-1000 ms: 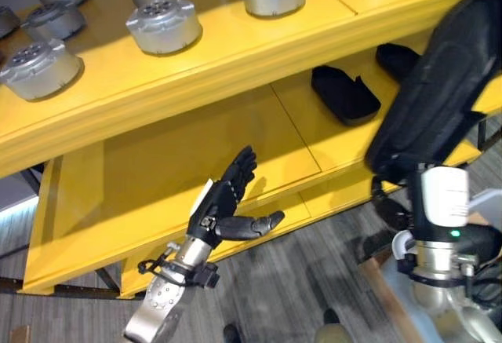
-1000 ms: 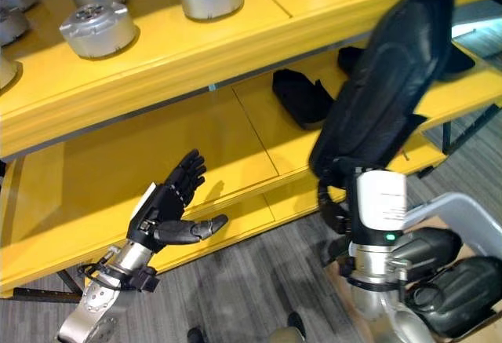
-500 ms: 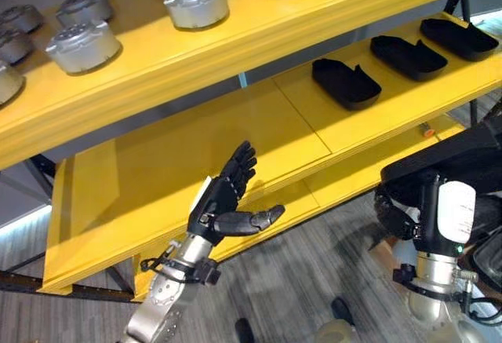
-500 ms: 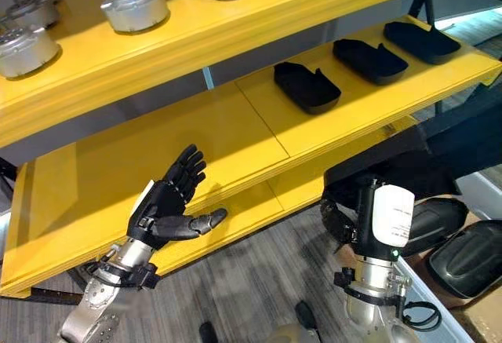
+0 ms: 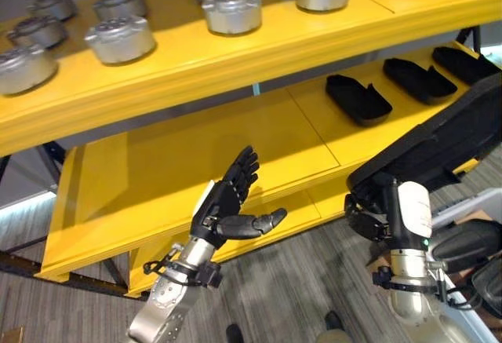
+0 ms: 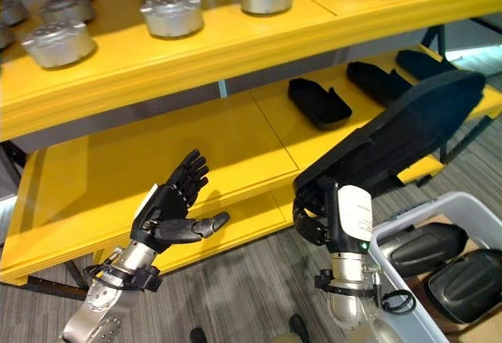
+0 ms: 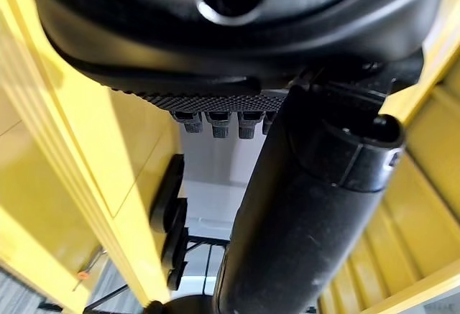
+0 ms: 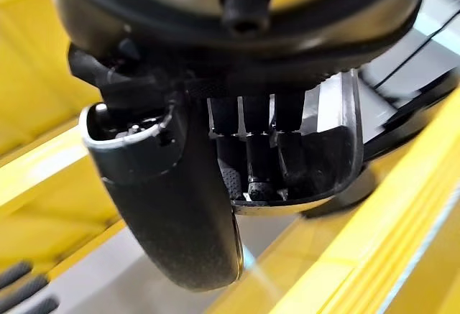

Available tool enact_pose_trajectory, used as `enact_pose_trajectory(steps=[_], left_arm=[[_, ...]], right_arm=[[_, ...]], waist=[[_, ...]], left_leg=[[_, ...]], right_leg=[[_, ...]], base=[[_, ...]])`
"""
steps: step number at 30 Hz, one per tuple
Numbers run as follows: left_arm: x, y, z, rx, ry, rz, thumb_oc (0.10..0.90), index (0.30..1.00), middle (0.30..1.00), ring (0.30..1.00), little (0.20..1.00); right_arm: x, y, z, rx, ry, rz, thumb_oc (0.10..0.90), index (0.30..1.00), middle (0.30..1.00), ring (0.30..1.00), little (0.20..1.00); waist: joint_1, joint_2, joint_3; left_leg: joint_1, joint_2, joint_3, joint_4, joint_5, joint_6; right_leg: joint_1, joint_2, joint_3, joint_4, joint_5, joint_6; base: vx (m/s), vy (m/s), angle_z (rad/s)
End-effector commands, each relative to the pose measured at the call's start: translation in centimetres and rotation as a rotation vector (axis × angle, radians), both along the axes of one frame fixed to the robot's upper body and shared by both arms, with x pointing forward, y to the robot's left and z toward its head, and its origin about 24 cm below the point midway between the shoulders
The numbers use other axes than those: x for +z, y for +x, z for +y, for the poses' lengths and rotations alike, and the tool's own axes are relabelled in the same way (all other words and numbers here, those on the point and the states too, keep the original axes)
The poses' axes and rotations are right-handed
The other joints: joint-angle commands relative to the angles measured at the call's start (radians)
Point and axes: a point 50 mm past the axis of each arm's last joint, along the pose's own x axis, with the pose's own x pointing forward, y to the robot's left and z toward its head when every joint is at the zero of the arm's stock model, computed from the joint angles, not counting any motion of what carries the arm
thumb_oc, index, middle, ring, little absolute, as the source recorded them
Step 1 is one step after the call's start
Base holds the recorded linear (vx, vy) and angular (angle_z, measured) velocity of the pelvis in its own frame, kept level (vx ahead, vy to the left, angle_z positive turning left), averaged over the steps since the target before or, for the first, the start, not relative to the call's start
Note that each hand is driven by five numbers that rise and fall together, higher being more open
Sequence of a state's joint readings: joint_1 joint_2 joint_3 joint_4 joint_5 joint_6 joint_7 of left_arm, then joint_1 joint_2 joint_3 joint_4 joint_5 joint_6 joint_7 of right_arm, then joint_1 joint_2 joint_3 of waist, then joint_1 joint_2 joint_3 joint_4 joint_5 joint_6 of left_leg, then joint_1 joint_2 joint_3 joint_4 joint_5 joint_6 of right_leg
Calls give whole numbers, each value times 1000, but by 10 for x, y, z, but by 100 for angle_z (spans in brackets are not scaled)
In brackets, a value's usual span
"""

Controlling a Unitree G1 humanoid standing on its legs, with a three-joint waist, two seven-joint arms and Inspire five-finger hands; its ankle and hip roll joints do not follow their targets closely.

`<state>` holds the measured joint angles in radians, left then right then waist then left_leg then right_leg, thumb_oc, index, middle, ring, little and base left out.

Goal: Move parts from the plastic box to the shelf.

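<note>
My right hand (image 5: 365, 216) is shut on one end of a long black moulded part (image 5: 439, 143), which slants up to the right in front of the yellow shelf's lower tier (image 5: 196, 162). In the right wrist view the fingers (image 8: 248, 163) and thumb (image 8: 180, 213) curl round the part's rim. Three like black parts (image 5: 358, 100) lie in a row on that tier's right half. The grey plastic box (image 6: 412, 229) at the lower right holds more black parts (image 6: 463, 284). My left hand (image 5: 227, 202) hovers open, palm sideways, before the tier's front edge.
The shelf's upper tier (image 5: 196, 56) carries several round silver metal parts (image 5: 232, 12). The left half of the lower tier is bare yellow board. Grey wood-look floor (image 5: 282, 296) runs under the shelf's front.
The camera has shifted. My right hand has swung the black part from upright and close down to a slant before the lower tier. The left hand keeps its open pose.
</note>
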<state>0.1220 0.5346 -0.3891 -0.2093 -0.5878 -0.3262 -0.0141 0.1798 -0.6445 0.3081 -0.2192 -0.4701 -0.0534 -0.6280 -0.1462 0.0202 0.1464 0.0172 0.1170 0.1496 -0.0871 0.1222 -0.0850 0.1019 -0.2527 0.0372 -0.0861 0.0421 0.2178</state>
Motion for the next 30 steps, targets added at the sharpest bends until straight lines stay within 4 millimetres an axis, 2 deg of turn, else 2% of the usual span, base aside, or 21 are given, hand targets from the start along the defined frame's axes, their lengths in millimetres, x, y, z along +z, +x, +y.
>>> enact_pose_trajectory(steps=[1, 9, 16, 18, 19, 22, 26, 30], left_arm=[[40, 7, 10, -5, -66, -210, 900, 1000, 1000, 1000, 1000], [35, 4, 15, 3, -62, -183, 900, 1000, 1000, 1000, 1000], [30, 2, 23, 4, -62, -145, 900, 1000, 1000, 1000, 1000], [29, 2, 24, 4, -63, -144, 900, 1000, 1000, 1000, 1000], [29, 2, 23, -1, -58, -141, 900, 1000, 1000, 1000, 1000], [29, 3, 22, -2, -58, -139, 900, 1000, 1000, 1000, 1000], [27, 3, 23, 3, -62, -130, 900, 1000, 1000, 1000, 1000], [23, 5, 22, -11, -67, -120, 900, 1000, 1000, 1000, 1000]], right_arm=[[46, 19, 21, 193, -73, -222, 400, 300, 300, 300, 300], [49, 22, 29, 308, -127, -184, 400, 300, 300, 300, 300], [49, 27, 43, 547, -317, -15, 400, 300, 300, 300, 300], [49, 27, 43, 557, -319, -3, 400, 300, 300, 300, 300], [49, 30, 44, 596, -335, 56, 400, 300, 300, 300, 300], [49, 34, 44, 603, -328, 84, 400, 300, 300, 300, 300], [39, 41, 42, 594, -337, 166, 400, 300, 300, 300, 300], [20, 52, 41, 610, -418, 310, 400, 300, 300, 300, 300]], waist=[[32, -10, -54], [71, -27, -61], [130, -51, -69], [131, -53, -69], [149, -63, -70], [164, -73, -68], [181, -82, -63], [209, -94, -59]], left_leg=[[80, -32, 16, 0, -123, 63], [78, -28, -5, 0, -116, 63], [77, -29, -32, 0, -108, 63], [77, -30, -33, 0, -107, 64], [75, -33, -41, 0, -104, 66], [74, -38, -48, 0, -103, 71], [73, -48, -55, 0, -103, 78], [73, -63, -60, 0, -102, 89]], right_leg=[[-47, 74, -54, -1, 55, -69], [-29, 73, -96, 0, 47, -73], [-6, 63, -148, -1, 46, -67], [-5, 63, -151, -1, 46, -67], [0, 61, -162, -1, 49, -66], [6, 57, -175, 3, 50, -64], [12, 51, -191, 10, 50, -61], [15, 37, -209, 28, 50, -54]], base=[[54, -28, 10], [35, -3, 12], [51, 32, 13], [42, 45, 14], [57, 75, 10], [53, 88, 13], [46, 110, 19], [44, 147, 15]])
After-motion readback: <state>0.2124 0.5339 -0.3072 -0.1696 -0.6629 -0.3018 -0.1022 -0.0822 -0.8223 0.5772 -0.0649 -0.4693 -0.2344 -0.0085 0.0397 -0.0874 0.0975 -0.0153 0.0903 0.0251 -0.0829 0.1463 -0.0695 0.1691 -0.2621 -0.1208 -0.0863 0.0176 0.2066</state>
